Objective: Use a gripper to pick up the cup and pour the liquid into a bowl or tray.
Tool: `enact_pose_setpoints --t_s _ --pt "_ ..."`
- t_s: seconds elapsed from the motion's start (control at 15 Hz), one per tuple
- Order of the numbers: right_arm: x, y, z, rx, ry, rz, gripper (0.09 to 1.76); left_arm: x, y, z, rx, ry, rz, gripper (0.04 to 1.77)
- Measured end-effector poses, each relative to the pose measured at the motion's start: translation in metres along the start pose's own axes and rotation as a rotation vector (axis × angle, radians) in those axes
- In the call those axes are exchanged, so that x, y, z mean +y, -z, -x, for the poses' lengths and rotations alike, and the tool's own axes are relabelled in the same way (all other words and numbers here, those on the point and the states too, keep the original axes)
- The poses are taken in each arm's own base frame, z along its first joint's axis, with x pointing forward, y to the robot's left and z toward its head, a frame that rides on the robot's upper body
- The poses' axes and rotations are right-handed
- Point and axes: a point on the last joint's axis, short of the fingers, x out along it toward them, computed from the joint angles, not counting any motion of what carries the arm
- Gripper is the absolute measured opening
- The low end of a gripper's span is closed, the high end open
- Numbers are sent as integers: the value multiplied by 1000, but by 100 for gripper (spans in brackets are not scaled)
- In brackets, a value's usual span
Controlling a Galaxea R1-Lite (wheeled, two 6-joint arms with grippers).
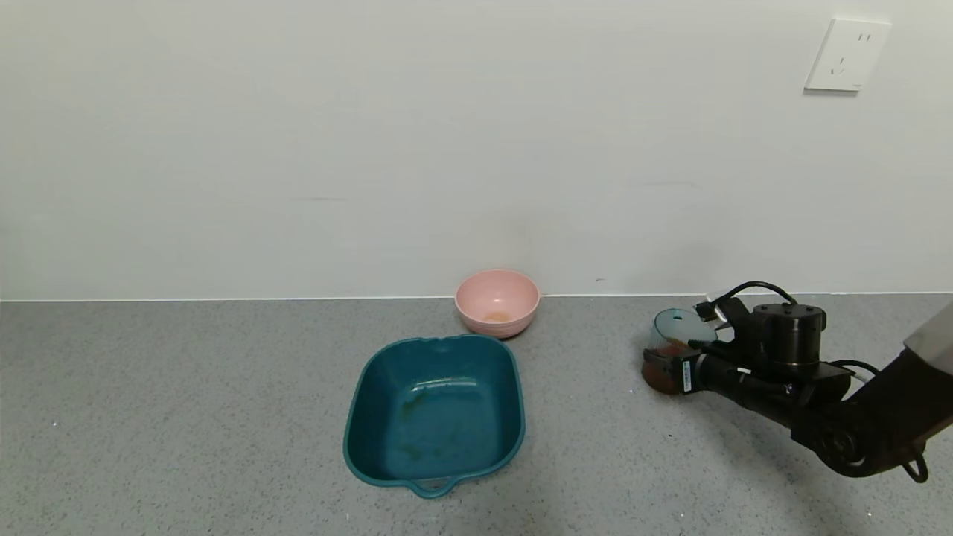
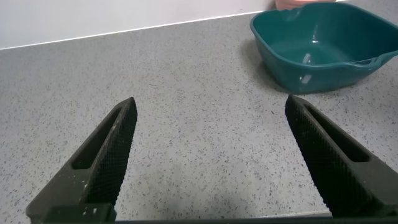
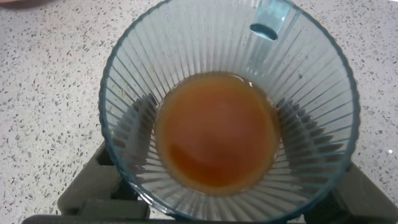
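- My right pincer [image 1: 668,366] is clamped around the ribbed pale blue-green tumbler [image 1: 674,350], with 1 finger on each side of its lower wall.
- The tumbler sits upright between my fingers, low over or on the grey speckled tabletop [image 1: 186,417]; I cannot tell whether its base has left the surface.
- The reddish-brown liquid [image 3: 216,132] fills only the bottom of the tumbler, level and calm, and none shows on the tabletop beside my pincer.
- The dark teal tub [image 1: 434,411] lies well off to the left of my right pincer and slightly nearer to me; only faint smears mark its floor.
- The pink bowl [image 1: 497,301] stands beyond the tub, against the wall.
- My left pincer [image 2: 211,155] hovers over bare tabletop with its fingers spread wide, holding nothing, the tub ahead of it.
- By my judgement the grasp is done; the lift, the carry to the tub and the pour are all left.
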Motion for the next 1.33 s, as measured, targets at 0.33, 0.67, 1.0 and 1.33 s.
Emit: enact_pose_setpoints --t_s 0.33,0.67,1.0,1.33 --pt "-1 -10 5 15 2 -3 137 0 0 0 0 0 0 172" --pt "4 -39 17 13 9 4 136 0 0 0 0 0 0 172" --pt "15 -65 33 33 5 17 136 0 0 0 0 0 0 172" --pt "35 -106 48 48 28 45 136 0 0 0 0 0 0 172"
